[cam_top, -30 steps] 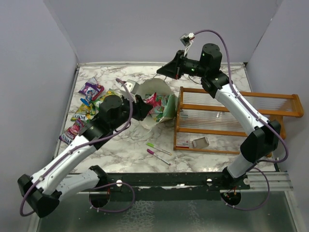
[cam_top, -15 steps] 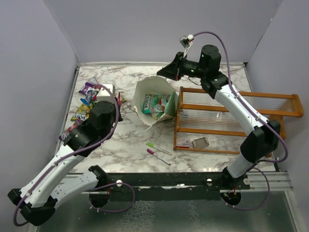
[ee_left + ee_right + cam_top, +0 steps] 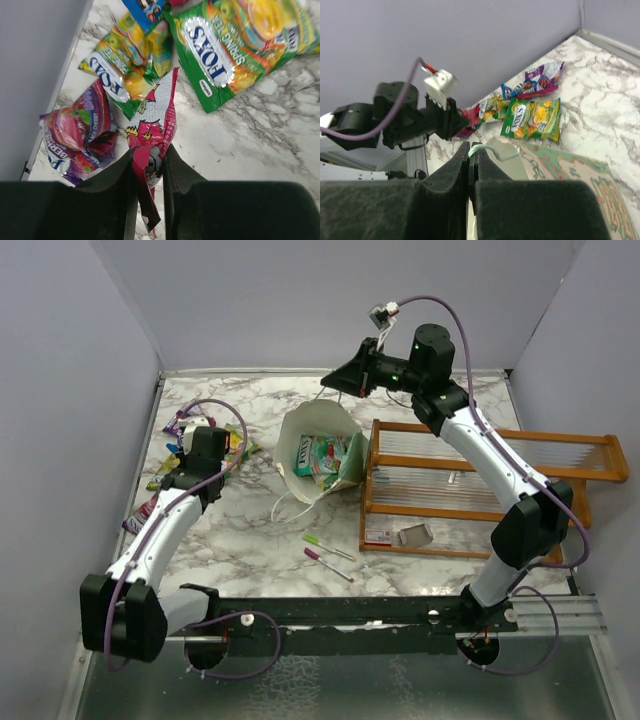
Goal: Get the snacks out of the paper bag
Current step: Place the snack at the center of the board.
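The left gripper pinches a crumpled pink-red shiny snack packet among other loose foil packets at the left edge of the marble table. The right gripper clamps the white string handle of the mint-green patterned paper bag. The bag holds green packets and sits beside the orange wooden rack.

Glossy foil snacks, matt paper bag, smooth marble-patterned table, wooden rack
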You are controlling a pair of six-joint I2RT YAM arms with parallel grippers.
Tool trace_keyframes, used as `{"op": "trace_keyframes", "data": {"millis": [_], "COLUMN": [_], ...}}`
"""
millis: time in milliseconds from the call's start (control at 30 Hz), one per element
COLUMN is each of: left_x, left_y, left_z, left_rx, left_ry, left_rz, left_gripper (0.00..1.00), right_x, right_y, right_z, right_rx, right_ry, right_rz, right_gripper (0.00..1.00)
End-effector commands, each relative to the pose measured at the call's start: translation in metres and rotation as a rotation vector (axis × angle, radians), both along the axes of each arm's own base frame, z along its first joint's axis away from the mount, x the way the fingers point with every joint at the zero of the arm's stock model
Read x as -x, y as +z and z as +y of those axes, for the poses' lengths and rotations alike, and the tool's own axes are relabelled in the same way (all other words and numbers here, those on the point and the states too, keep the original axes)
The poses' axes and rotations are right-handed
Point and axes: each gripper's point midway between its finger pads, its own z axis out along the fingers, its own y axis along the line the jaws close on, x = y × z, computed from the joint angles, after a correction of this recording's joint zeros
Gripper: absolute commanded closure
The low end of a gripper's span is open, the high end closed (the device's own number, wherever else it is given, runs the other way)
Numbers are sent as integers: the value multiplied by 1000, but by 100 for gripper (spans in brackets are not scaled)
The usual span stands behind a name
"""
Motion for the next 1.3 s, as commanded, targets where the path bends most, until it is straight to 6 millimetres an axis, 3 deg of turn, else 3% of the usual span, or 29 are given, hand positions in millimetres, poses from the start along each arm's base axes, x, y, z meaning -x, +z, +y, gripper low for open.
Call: {"op": "trace_keyframes", "data": {"millis": [0,100,233,333,500,600,700,867,967,1067,1133,1200,1267], "left_x": [-11,-10,-8,-9,-8,-8,-7,-9,-11,-13,-14,-16,-17], "left_y": [-38,-65,-86,-93,-98,-98,-100,-102,-98,-90,-80,-69,-55], "left_z": [-5,-5,0,0,-2,0,5,7,3,0,-2,-3,-7], "left_rx": [45,65,58,72,113,109,109,133,155,166,174,181,203], "left_ry": [-26,-49,-33,-43,-54,-50,-34,-23,-46,-63,-74,-78,-90], "left_rz": [83,163,265,304,311,311,313,326,302,261,217,166,107], "left_gripper": [100,100,100,100,87,80,73,45,31,25,24,19,17], "right_x": [-22,-37,-67,-87,-99,-86,-73,-40,-8,33,51,61,57], "right_y": [25,35,56,62,82,83,69,11,-18,-37,-45,-48,-54], "right_z": [6,6,-1,-4,-7,0,7,34,49,45,36,30,28], "right_rx": [-24,4,55,72,75,62,31,-2,12,3,0,10,41], "right_ry": [-24,-43,-110,-111,-51,56,174,396,483,603,633,642,562], "right_rz": [-117,-217,-352,-441,-591,-663,-647,-446,-356,-320,-305,-311,-286], "right_gripper": [99,99,99,99,99,99,99,99,99,99,99,99,99]}}
